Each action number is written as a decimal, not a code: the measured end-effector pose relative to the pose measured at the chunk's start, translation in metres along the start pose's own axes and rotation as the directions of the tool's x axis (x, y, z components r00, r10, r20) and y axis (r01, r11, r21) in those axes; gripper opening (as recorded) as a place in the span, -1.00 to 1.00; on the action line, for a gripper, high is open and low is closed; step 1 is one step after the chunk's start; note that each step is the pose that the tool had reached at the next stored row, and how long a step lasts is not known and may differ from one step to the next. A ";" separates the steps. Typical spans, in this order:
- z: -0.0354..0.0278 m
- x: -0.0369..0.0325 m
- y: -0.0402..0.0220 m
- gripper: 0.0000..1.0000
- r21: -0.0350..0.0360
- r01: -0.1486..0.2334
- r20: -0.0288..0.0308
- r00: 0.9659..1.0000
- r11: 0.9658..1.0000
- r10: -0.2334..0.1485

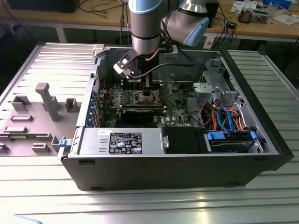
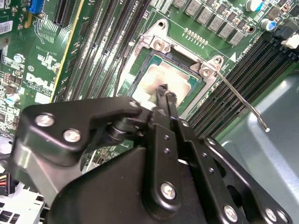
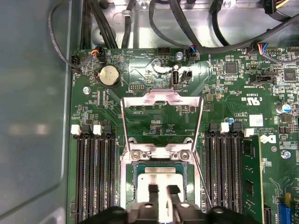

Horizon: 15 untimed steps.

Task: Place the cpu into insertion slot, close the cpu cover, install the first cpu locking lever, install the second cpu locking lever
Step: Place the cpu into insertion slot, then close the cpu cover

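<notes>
**Cpu:** The cpu (image 3: 161, 177) is seated flat in the slot (image 3: 136, 173), silver top facing up. It sits square to the slot's rim in both wrist views.

**Gripper:** The gripper (image 3: 163, 188) is directly over the cpu. Its two black fingers (image 3: 153, 193) point down at the chip's top. A narrow gap separates the fingertips, and the chip's pale surface shows through it. Nothing is held between them. Whether the tips touch the chip cannot be determined. The second wrist view shows the same tips (image 2: 164, 91) over the cpu (image 2: 152, 77).

**Cover:** The cover (image 3: 161, 99) is swung open. It is tipped back from its hinge at the slot's edge, and bare green board is visible through its cut-out.

**Lever:** One thin lever (image 2: 243, 100) is unlatched and angles away from a corner of the slot.

**Surroundings:** Memory slots (image 3: 93, 182) run along both sides of the slot. A coin battery (image 3: 108, 74) lies beyond the open cover.

**Exterior view:** The arm (image 1: 147, 28) reaches down into the open case (image 1: 163, 163) over the board's middle. A graphics card (image 1: 140, 113) lies just beside it, on the near side. A grey tray (image 1: 42, 107) stands outside the case on the exterior view's left.
</notes>
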State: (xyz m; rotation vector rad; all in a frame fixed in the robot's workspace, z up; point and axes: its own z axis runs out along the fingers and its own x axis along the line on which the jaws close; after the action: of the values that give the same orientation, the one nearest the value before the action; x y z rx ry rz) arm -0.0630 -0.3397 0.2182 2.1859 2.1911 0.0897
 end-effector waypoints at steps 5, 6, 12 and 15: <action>-0.0001 0.0000 0.0000 -0.79 0.000 0.000 0.000 1.000 1.000 0.000; -0.0002 0.0000 0.0000 -0.79 0.000 0.000 0.000 1.000 1.000 0.000; -0.0007 0.0000 0.0001 -0.79 0.000 0.000 0.000 1.000 1.000 0.000; -0.0008 0.0000 0.0001 -0.79 0.000 0.000 0.000 1.000 1.000 0.000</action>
State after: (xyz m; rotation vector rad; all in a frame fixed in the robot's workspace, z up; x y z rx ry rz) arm -0.0630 -0.3397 0.2189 2.1860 2.1910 0.0897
